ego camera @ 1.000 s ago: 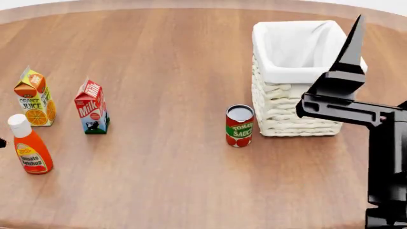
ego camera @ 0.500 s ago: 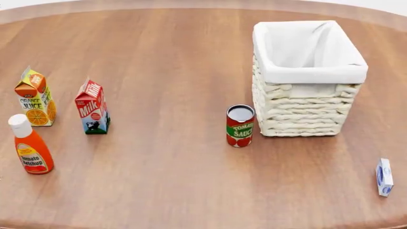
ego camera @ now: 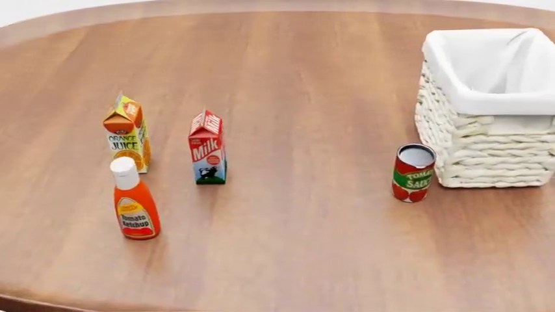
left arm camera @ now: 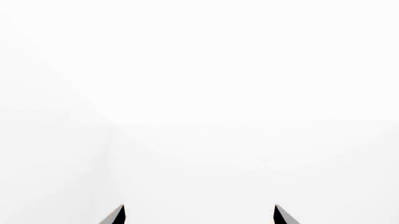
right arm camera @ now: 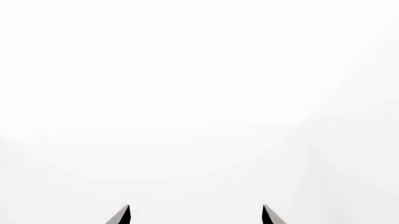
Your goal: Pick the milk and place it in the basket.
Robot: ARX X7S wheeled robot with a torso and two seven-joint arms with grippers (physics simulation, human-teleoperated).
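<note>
On the round brown wooden counter (ego camera: 303, 247), the red-topped gable milk carton (ego camera: 207, 148) stands upright, well to the left of the cream woven basket with white cloth liner (ego camera: 490, 110). Left of the milk stands an orange juice carton (ego camera: 127, 133); a ketchup bottle (ego camera: 134, 199) is in front of that. A tomato sauce can (ego camera: 413, 173) stands just beside the basket. The left pincer (left arm camera: 199, 215) and right pincer (right arm camera: 194, 215) each show two spread tips, empty, facing blank white.

milk (ego camera: 208, 148) upright, red top, mid-left on table | basket (ego camera: 485, 156) cream woven, far right, well apart
</note>
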